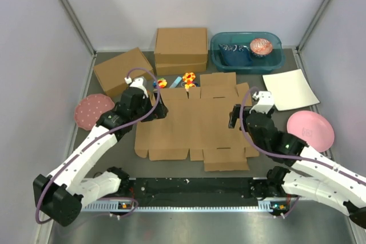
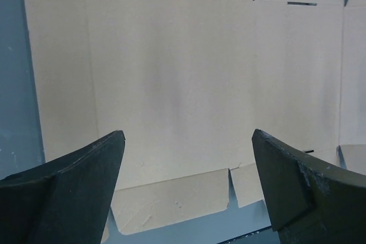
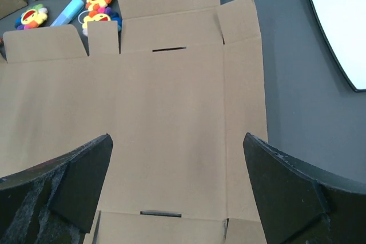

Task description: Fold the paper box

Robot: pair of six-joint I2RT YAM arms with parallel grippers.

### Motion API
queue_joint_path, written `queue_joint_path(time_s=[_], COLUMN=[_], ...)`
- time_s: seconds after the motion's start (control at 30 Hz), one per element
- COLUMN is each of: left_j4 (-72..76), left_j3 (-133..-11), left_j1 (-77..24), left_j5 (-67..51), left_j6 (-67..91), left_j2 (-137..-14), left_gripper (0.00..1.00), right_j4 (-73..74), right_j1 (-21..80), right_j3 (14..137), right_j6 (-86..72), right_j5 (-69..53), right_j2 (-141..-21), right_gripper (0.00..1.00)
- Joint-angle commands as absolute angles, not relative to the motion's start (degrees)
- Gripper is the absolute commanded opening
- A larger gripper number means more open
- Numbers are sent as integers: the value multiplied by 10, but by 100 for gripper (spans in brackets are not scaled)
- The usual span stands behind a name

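Here — plain paper box (image 1: 191, 124), flat.

High and behind the arm bases, looking down across the whole table (image 1: 171, 167). Close from each wrist, aimed forward-down between the left fingers (image 2: 63, 192) and the right fingers (image 3: 57, 192). Shared by all three: the flat paper box (image 1: 194, 124), spread beyond the fingertips.
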State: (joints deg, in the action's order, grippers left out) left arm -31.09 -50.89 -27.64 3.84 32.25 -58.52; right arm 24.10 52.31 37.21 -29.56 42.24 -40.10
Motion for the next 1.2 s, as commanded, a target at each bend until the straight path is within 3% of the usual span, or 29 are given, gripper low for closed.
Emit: queue_joint_path(time_s=[0.0,0.03,0.1,0.13,0.17,0.27,0.63,0.9,1.17], left_j4=[-266,-260,-254,-252,-251,-247,-225,-230,-234], left_j3=[-488,-484,-476,-475,-471,-459,-434,-406,-382], left_j1=[-276,-276,-276,-276,-276,-276,-277,-277,-277], left_j5=[3,-17,-39,-59,-68,-80,-106,-113,-116], left_j6=[325,325,326,324,323,327,337,334,334], left_j2=[-567,-568,-570,-571,-574,-570,-560,-533,-513], left_gripper=[99,99,99,99,99,99,97,96,96], right_j4=[275,294,304,305,304,312,295,178,55], right_j1=[498,432,335,219,172,72,72,73,72], right_j3=[447,457,455,445,440,435,421,355,303], right_j6=[-298,-315,-334,-354,-364,-370,-336,-337,-334], right_j5=[427,404,256,199,99,61,176,117,-22], right_j2=[-430,-433,-437,-436,-435,-439,-548,-637,-676], right_gripper=[99,99,99,99,99,99,99,99,96])
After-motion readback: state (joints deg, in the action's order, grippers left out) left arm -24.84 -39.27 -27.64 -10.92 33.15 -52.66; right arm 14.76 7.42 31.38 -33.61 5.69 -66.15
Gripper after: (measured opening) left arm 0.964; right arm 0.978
